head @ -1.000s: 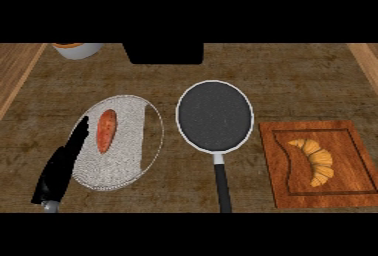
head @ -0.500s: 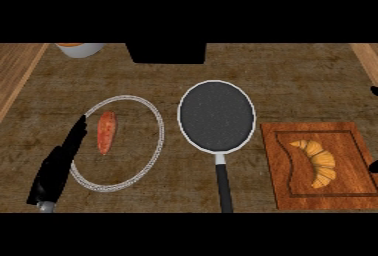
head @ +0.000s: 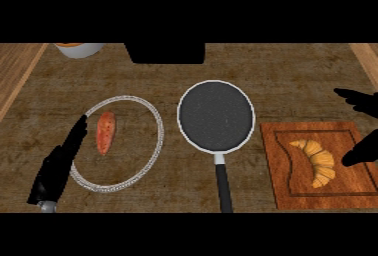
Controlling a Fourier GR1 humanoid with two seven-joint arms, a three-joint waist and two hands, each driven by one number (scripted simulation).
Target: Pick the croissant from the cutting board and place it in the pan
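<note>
My right robot hand (head: 359,127) enters at the right edge of the head view, with one dark part above the cutting board (head: 279,165) and another over the board's right side; its fingers are spread wide and it holds nothing, which I judge to be the approach posture for a grasp not yet made. The croissant (head: 316,161) lies flat in the recessed centre of the cutting board, just beside the lower part of that hand but not visibly touched by it. The pan (head: 216,116) sits on the surface immediately left of the board, bowl away from me and handle pointing toward me, so the transfer from board to pan is, in my judgement, a short sideways carry. My left robot hand (head: 60,165) rests at the lower left with its fingers straight, lying along the left rim of the plate (head: 156,150) (it takes no part in the pick). The plate holds one elongated orange-red food item (head: 105,132). At the far edge stand a bowl (head: 80,49), partly cut off, and a dark block (head: 165,52) that I cannot identify. Count: one croissant, one cutting board, one pan, one plate, one food item on it, one bowl, two robot hands.
</note>
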